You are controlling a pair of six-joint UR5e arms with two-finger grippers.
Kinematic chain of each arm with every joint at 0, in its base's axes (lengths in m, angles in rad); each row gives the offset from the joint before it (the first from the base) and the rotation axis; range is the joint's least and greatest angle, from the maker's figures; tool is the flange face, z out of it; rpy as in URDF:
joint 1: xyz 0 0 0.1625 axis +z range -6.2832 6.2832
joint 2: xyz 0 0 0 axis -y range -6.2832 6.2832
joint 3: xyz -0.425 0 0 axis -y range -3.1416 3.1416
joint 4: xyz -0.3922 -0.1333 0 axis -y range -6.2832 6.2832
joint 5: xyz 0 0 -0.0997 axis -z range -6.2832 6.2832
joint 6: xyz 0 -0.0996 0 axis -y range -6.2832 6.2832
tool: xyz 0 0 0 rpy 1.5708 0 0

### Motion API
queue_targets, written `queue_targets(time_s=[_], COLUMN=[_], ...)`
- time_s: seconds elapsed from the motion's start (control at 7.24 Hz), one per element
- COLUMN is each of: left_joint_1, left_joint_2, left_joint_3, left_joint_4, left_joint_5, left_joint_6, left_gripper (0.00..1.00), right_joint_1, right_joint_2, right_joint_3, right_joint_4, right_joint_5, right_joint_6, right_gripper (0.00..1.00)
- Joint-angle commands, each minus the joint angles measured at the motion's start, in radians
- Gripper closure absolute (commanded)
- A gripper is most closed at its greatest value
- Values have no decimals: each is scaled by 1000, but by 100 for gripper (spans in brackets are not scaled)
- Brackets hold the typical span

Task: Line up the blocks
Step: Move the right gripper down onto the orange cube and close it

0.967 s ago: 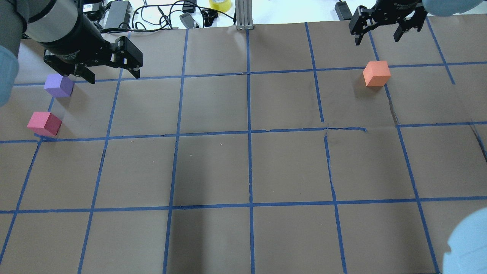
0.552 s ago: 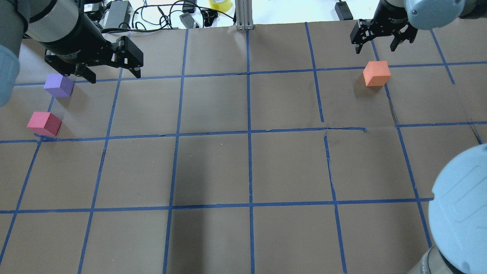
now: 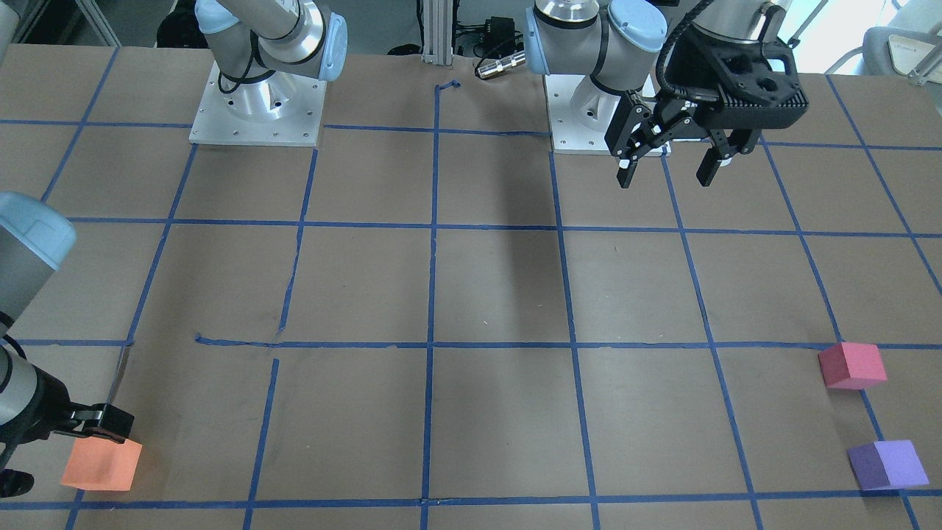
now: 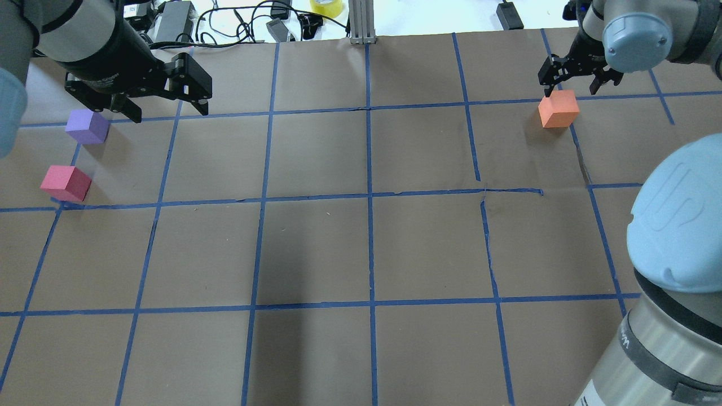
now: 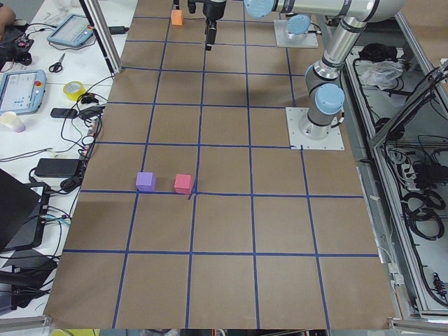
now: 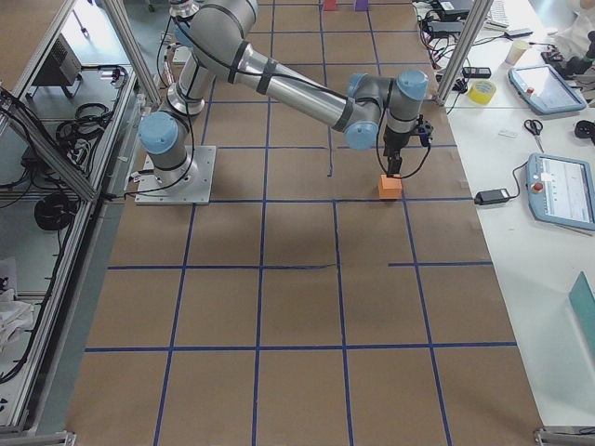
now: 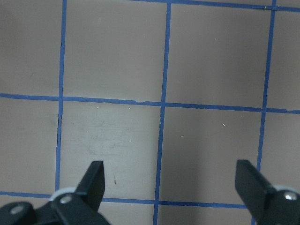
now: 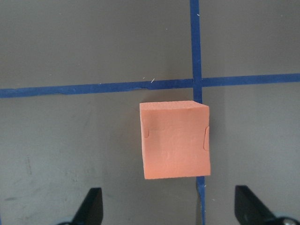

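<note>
The orange block (image 4: 558, 109) sits on the paper-covered table at the far right, on a blue tape line. My right gripper (image 4: 569, 90) is open and empty, hovering above and just short of it. In the right wrist view the orange block (image 8: 175, 139) lies ahead of the two spread fingertips (image 8: 91, 204). The purple block (image 4: 87, 126) and the pinkish-red block (image 4: 65, 183) sit close together at the far left. My left gripper (image 4: 169, 114) is open and empty, raised over the table just right of the purple block. The left wrist view shows only bare table between its fingertips (image 7: 93, 178).
Cables, power bricks and a yellow tape roll (image 4: 326, 5) lie beyond the table's far edge by an aluminium post (image 4: 361, 22). My right arm's elbow (image 4: 677, 225) fills the overhead view's lower right. The arm bases (image 3: 257, 103) stand on the robot's side.
My right gripper has moved down and nearer to the orange block, staying open. The right arm's elbow has swung further into view. The left arm and all blocks have not moved.
</note>
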Motion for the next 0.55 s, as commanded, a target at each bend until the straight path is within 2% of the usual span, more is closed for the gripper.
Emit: queue_targets(time_s=[0.0, 0.41], left_joint_1=[0, 0], left_joint_2=[-1, -4], left_joint_3=[-1, -1], left_joint_4=[-1, 1], left_joint_5=[-1, -1], left_joint_6=[0, 0], left_gripper=[0, 0], right_joint_1=[-3, -5], right_joint_2=[53, 76], right_joint_3=[0, 4], right_joint_4=[-49, -83], right_joint_5=[1, -7], right_joint_6=[-10, -25], right_gripper=[0, 2])
